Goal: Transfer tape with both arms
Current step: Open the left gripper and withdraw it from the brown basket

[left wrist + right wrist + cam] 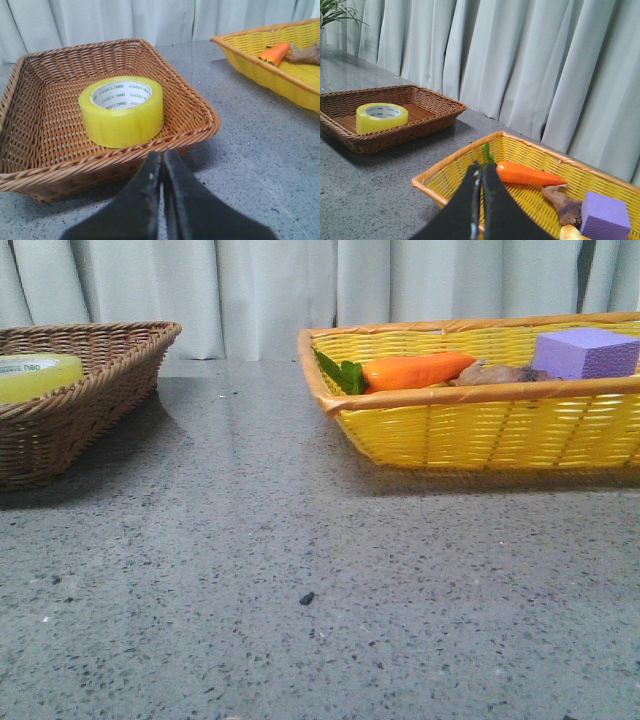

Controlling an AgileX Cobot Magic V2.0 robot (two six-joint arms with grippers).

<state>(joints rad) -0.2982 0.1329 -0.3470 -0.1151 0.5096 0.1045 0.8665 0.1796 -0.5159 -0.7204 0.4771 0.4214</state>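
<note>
The yellow tape roll (121, 110) lies flat in the brown wicker basket (30, 150), its white core with green lettering facing up. It also shows in the front view (35, 375) and the right wrist view (381, 117). My left gripper (162, 156) is shut and empty, just outside the brown basket's near rim, short of the tape. My right gripper (482, 169) is shut and empty above the near corner of the yellow basket (445, 167). Neither gripper shows in the front view.
The yellow basket (480, 430) at the right holds an orange toy carrot (415, 370), a brown object (500, 373) and a purple foam block (585, 352). The brown basket (60, 430) stands at the left. Grey speckled tabletop (300, 570) lies between; curtains behind.
</note>
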